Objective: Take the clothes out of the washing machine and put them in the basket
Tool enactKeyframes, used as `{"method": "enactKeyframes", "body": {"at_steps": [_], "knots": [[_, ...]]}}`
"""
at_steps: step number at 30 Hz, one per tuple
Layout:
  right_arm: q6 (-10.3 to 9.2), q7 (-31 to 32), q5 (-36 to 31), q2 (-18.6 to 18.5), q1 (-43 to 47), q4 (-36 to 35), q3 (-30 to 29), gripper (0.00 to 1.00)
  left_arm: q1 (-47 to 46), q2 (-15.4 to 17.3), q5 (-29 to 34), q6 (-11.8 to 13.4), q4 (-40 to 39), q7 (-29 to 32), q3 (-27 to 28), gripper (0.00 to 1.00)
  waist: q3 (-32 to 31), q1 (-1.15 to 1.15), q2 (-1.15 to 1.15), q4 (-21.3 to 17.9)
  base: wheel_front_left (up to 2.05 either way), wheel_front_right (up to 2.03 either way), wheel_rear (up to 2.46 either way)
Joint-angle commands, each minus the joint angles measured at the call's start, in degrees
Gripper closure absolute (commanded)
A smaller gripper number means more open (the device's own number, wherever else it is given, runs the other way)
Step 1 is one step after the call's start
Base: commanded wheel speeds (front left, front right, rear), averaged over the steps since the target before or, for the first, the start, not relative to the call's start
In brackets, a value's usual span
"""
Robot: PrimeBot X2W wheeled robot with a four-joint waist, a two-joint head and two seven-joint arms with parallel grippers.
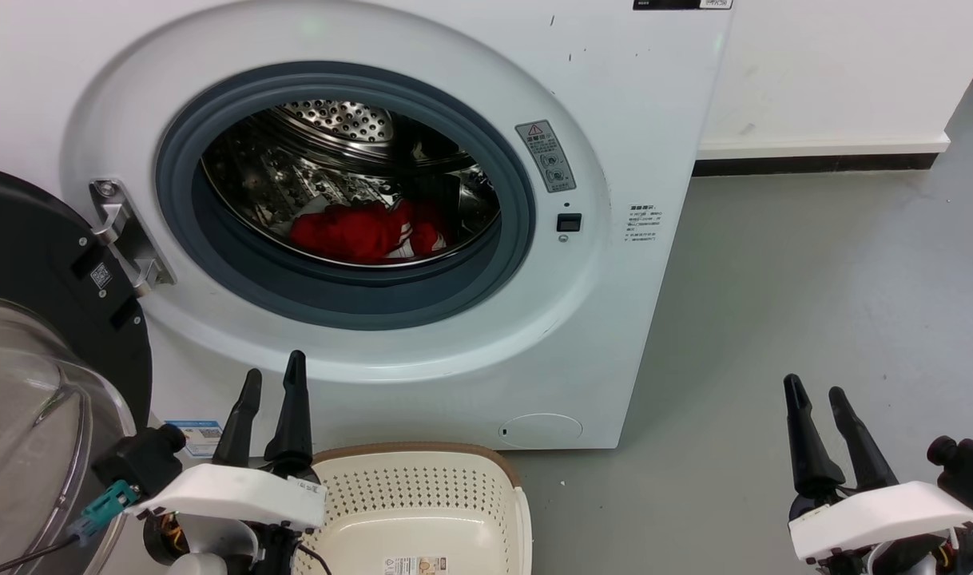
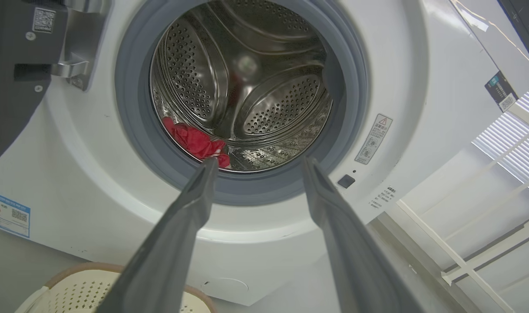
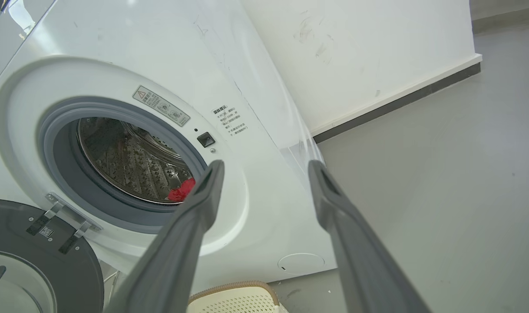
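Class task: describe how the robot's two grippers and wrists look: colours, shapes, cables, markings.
The left gripper and right gripper each have two long, tapering dark fingers on a white shell, with a black camera stub beside it. The left wrist also shows a teal plug on a dark cable and a small printed label on its shell.

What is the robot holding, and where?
Nothing. The left end effector and right end effector are open; the clothes lie in the washing machine.

clothes were bright red with white stripes | washing machine was white | porthole rim was grey | drum was perforated steel | basket was cream, perforated, brown-rimmed | floor was grey
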Motion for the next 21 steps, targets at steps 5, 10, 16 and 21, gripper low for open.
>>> {"method": "enactKeyframes", "body": {"at_steps": [5,10,16,21], "knots": [[0.00,-0.9,-4.7,-0.1,0.5,-1.7,0.3,0.00,-0.6,0.1,4.7,0.1,-0.2,-1.2,-0.1,0.00,-0.1,0.00,0.00,-0.1,0.00,0.00,0.00],[0.00,-1.5,-7.5,0.0,0.9,-2.1,0.6,0.00,-0.6,0.1,8.0,0.1,0.2,-1.9,-0.6,0.00,-0.1,0.00,0.00,-0.1,0.00,0.00,0.00],[0.00,-2.0,-10.8,0.0,1.2,-2.6,0.8,0.00,-0.5,0.1,11.1,0.1,0.4,-2.7,-1.0,0.00,-0.2,0.00,0.00,-0.2,0.00,0.00,0.00],[0.00,-2.3,-14.5,0.0,1.4,-3.0,0.9,0.00,-0.6,0.2,14.3,0.3,0.6,-3.3,-1.1,0.00,-0.2,0.00,0.00,-0.2,0.00,0.00,0.00]]}}
